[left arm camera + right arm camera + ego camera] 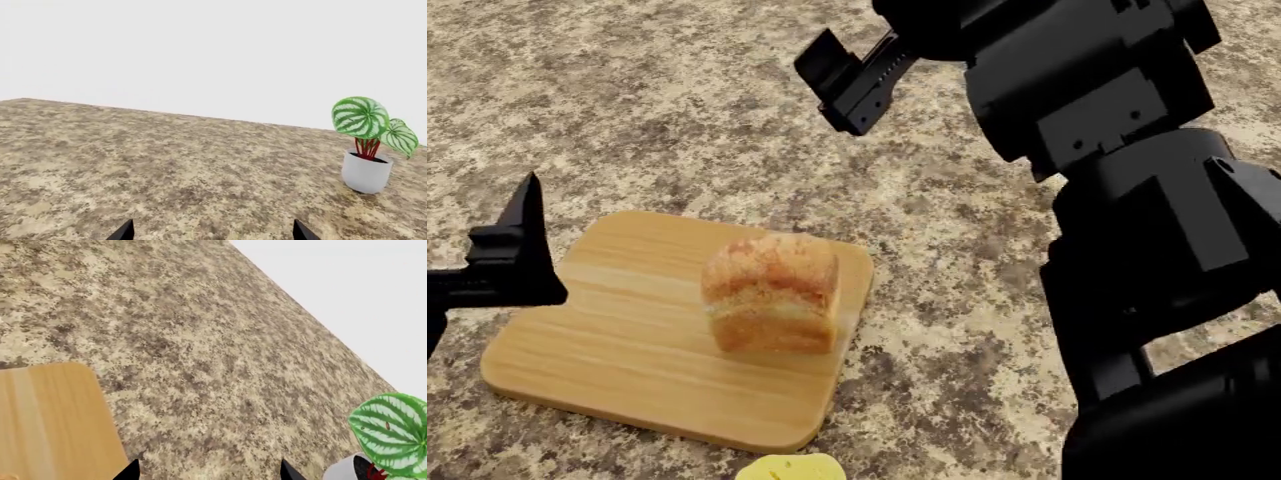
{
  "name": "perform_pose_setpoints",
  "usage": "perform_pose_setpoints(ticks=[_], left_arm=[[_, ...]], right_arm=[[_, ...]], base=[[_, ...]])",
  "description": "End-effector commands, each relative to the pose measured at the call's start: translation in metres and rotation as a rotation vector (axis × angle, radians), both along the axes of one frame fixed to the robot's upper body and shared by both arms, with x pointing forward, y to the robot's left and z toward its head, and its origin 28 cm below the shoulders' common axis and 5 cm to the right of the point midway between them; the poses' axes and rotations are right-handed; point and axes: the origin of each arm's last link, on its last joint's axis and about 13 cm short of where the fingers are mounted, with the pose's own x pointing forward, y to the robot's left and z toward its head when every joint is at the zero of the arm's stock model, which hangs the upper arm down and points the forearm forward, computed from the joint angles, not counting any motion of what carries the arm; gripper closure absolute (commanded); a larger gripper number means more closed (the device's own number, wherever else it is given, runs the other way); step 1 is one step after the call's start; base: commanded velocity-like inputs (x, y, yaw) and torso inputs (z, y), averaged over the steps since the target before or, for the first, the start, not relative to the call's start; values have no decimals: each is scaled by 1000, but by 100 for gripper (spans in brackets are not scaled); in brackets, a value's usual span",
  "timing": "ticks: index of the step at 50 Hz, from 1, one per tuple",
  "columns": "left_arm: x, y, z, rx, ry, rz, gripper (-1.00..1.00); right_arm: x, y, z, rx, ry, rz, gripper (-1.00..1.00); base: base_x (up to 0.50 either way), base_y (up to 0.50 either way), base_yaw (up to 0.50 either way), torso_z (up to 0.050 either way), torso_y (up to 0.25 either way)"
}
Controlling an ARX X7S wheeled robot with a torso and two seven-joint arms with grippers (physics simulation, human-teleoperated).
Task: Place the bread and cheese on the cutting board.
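The bread [771, 292] stands upright on the wooden cutting board [601, 345] in the head view. The cheese [790, 467] is a pale yellow lump on the counter just off the board's near edge, cut off by the frame. My left gripper [510, 250] hangs over the board's left edge, open and empty; its tips [212, 231] show wide apart over bare counter. My right gripper [847, 75] is raised beyond the board, open and empty. Its tips [208, 470] frame counter beside the board's corner [53, 420].
A speckled stone counter [667, 110] carries everything. A white pot with a striped green plant [365, 150] stands on it far from the board, and also shows in the right wrist view [387, 440]. My right arm's black bulk [1148, 240] fills the right of the head view.
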Motion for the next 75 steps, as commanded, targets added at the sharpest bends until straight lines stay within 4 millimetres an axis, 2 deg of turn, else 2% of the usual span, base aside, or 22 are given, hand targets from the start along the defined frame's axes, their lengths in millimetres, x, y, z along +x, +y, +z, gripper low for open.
perform_pose_setpoints(ticks=[1,9,16,22,31,41,50,68,75], left_arm=[[-22,-11,21,108,58,-197,-100],[-39,-17,20,165,82,-312,-100],[-53,-18,20,207,85,-371,-100],[-64,-22,18,218,149,-503,-100],[-70,-32,8,222,201,-596,-100],[-65,-35,2,185,228,-604,-100],[-81,-37,1,173,219,-648,-100],[-96,-36,1,164,244,-657,-100],[-91,-38,-1,148,262,-662,-100]], right_arm=[[-18,-16,-5,26,-49,-88,-100],[-38,-21,-8,25,-65,-114,-100],[-64,-23,-16,36,-118,-145,-100],[-83,-28,-31,70,-143,-188,-100],[-105,-31,-48,86,-158,-235,-100],[-118,-41,-61,128,-176,-282,-100],[-119,-47,-77,160,-165,-310,-100],[-148,-50,-115,171,-221,-392,-100],[-161,-50,-127,217,-259,-412,-100]], base=[[0,0,0,0,0],[0,0,0,0,0],[0,0,0,0,0],[0,0,0,0,0],[0,0,0,0,0],[0,0,0,0,0],[0,0,0,0,0],[0,0,0,0,0],[0,0,0,0,0]])
